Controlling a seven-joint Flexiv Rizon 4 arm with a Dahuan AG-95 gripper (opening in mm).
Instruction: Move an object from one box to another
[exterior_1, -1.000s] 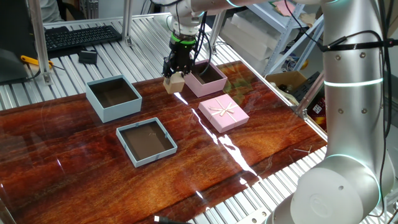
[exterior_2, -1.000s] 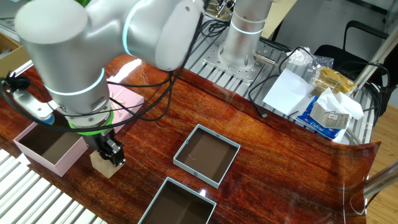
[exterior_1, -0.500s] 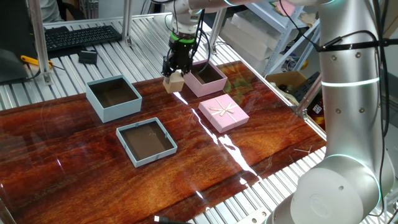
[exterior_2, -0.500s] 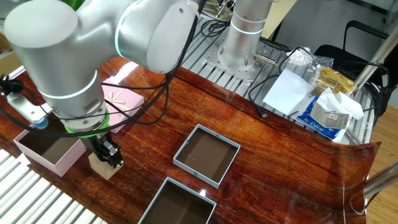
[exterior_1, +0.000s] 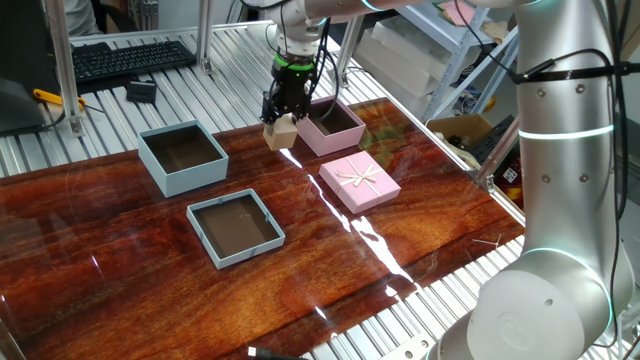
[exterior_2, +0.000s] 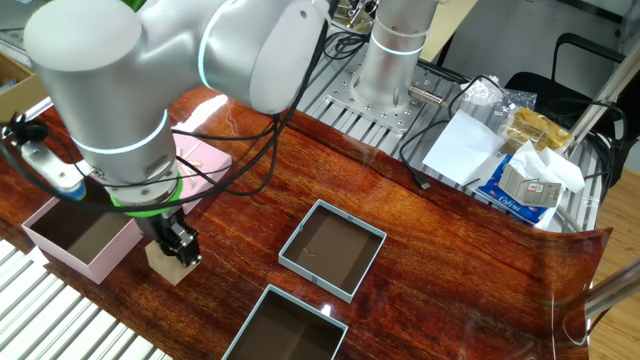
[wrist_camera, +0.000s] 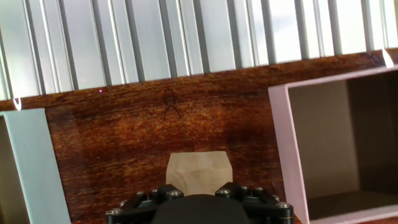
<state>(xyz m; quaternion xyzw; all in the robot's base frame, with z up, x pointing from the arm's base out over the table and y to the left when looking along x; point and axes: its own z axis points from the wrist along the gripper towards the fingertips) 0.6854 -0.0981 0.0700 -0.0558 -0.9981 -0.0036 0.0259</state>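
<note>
Our 1 arm reaches out over the table with its wrist bent so that our gripper (exterior_1: 281, 124) points straight down. Its 2 fingers (exterior_2: 183, 245) are clamped on the wooden cube (exterior_2: 167, 264), held clear above the tabletop.

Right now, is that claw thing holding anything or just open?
Gripper: shut on the wooden cube, beside the pink box.

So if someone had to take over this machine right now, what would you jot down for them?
Gripper: shut on the wooden cube, pointing straight down.
Cube: out of the pink box, held over the table just beside it.
Blue-grey box: open, nothing seen inside.
Done: cube picked out.
Left: carry it across to the blue-grey box and release it there.
</note>
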